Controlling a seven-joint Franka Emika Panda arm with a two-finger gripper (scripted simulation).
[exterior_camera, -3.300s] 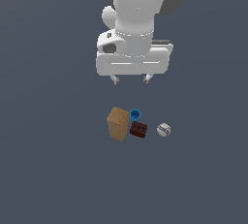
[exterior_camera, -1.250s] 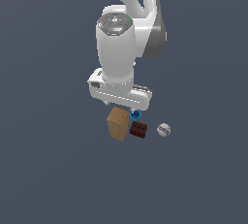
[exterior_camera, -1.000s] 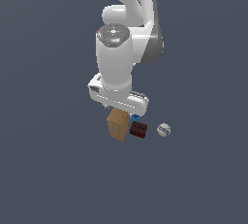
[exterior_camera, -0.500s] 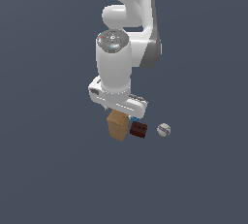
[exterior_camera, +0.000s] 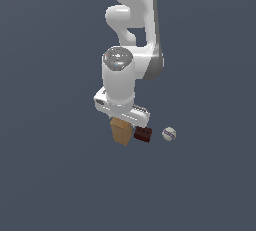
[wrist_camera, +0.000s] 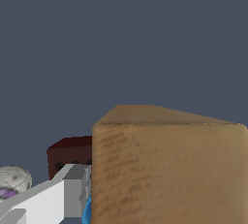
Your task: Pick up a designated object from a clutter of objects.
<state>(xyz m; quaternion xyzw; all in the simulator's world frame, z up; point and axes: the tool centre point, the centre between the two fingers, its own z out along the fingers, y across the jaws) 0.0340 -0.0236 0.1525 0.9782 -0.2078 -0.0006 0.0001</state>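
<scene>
The tall tan-brown box (exterior_camera: 121, 132) stands on the dark floor at the exterior view's left end of the clutter. It fills much of the wrist view (wrist_camera: 169, 169). My gripper (exterior_camera: 122, 123) is lowered beside the box, over the blue cup. One grey finger (wrist_camera: 72, 191) hangs close beside a side face of the box, with a thin gap showing. The other finger is out of view. The dark red studded brick (exterior_camera: 143, 134) sits right next to the box. Only a sliver of the blue cup (wrist_camera: 86, 213) shows.
The white ball with a purple stripe (exterior_camera: 169, 134) lies a little beyond the brick, on the exterior view's right, and shows in the wrist view (wrist_camera: 12, 182). The floor is a flat dark grey-blue surface. The white arm (exterior_camera: 131, 35) rises above the clutter.
The arm has come down from well above the clutter until the hand sits beside the tan box. The blue cup is now hidden in the exterior view. The objects have not moved.
</scene>
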